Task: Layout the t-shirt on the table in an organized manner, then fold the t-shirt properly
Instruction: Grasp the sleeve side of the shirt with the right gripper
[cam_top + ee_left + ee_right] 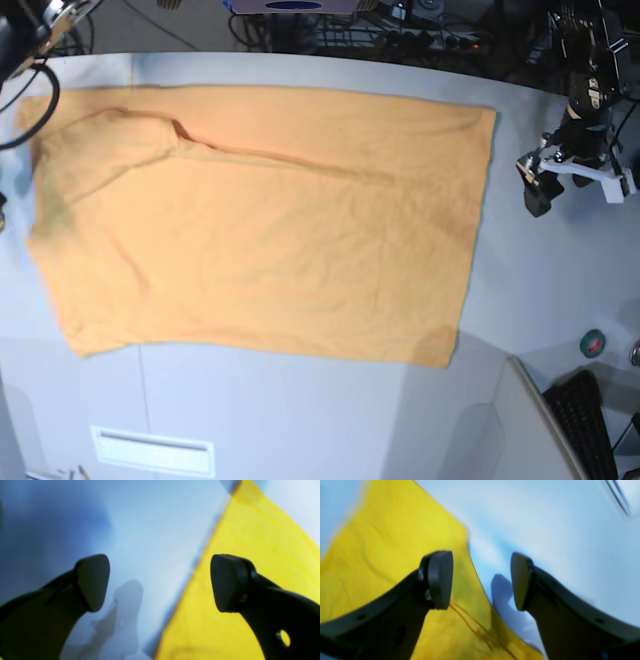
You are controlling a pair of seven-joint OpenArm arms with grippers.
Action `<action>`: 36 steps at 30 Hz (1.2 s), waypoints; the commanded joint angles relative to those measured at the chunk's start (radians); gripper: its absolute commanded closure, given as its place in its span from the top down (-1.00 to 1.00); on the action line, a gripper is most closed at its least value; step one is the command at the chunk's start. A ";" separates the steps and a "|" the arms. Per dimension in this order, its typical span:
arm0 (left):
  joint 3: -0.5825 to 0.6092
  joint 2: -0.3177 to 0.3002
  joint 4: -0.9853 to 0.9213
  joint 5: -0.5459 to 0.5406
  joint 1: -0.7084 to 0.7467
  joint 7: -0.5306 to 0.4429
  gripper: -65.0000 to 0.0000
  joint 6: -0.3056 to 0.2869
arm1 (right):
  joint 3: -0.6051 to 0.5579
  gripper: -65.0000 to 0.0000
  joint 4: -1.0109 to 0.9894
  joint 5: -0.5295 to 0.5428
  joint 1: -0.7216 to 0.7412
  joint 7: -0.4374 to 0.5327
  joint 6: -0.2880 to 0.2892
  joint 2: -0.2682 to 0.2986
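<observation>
Showing shirt (pixel 260 250) toward nine o'clock from left gripper (pixel 160 583) in base view.
Spread wide, like right gripper (pixel 481 581).

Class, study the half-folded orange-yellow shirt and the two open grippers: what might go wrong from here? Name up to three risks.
The top layer of the t-shirt stops short of the far edge and slants, so the next fold may come out crooked.

Ridges at its upper left corner might get pressed in as creases.

The left gripper's fingers hang beside the cloth's edge and could catch it.
</observation>
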 commanded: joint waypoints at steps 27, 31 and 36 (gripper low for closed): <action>0.005 -0.023 0.015 -0.006 -0.034 0.006 0.85 0.002 | -0.564 0.08 -0.982 0.012 0.349 0.838 -0.111 0.176; 0.005 -0.023 0.015 -0.006 -0.029 0.006 0.85 0.002 | -0.564 0.06 -0.982 0.012 0.349 0.838 -0.112 0.170; 0.005 -0.023 -0.001 -0.006 -0.032 0.006 0.85 0.002 | -0.564 -0.64 -0.982 0.012 0.349 0.844 -0.117 0.169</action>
